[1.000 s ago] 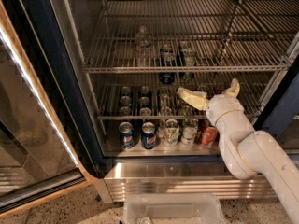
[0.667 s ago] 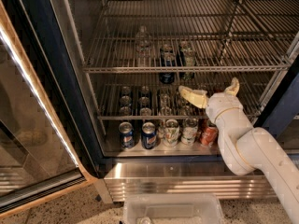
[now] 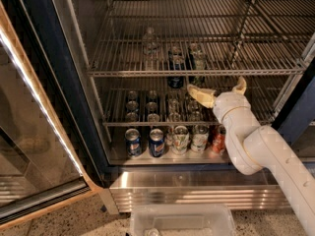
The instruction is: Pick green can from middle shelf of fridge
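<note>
The fridge (image 3: 34, 58) stands open with its dark blue frame. Its middle shelf (image 3: 128, 73) is a silver wire rack. On it stand a clear bottle (image 3: 150, 43), a dark blue can (image 3: 175, 68) and, to its right, the green can (image 3: 198, 63) with a silver top. My gripper (image 3: 215, 83) is open and empty, with pale yellow fingers (image 3: 201, 95) spread wide. It hangs in front of the fridge, just above the middle shelf's front bar and a little right of the green can, touching nothing.
The fridge floor (image 3: 118, 124) holds rows of silver-topped cans. On the fridge floor stand two blue cans (image 3: 145, 142), white printed cans (image 3: 189, 139) and a red can (image 3: 218, 139). The glass door (image 3: 29, 146) is open at left. A clear bin (image 3: 182, 220) sits below the ribbed steel base (image 3: 172, 193).
My gripper has edged slightly up and left toward the middle shelf. Nothing else has moved.
</note>
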{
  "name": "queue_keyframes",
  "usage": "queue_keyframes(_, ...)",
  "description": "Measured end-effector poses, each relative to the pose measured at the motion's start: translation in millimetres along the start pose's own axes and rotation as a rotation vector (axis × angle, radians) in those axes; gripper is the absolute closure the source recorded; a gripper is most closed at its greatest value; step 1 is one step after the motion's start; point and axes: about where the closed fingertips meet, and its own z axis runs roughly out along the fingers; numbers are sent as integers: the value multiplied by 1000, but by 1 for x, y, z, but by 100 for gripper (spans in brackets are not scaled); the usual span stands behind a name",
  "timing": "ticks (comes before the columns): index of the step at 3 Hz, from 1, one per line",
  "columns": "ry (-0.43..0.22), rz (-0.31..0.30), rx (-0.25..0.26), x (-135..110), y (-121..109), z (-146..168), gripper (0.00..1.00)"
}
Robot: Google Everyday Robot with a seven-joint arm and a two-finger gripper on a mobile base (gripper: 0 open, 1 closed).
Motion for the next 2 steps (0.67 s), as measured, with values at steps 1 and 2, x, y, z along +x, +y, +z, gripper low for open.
queue_keyframes(1, 6, 0, 5, 2, -1, 9, 9)
queue_keyframes(2, 6, 1, 4, 2, -1, 9, 0)
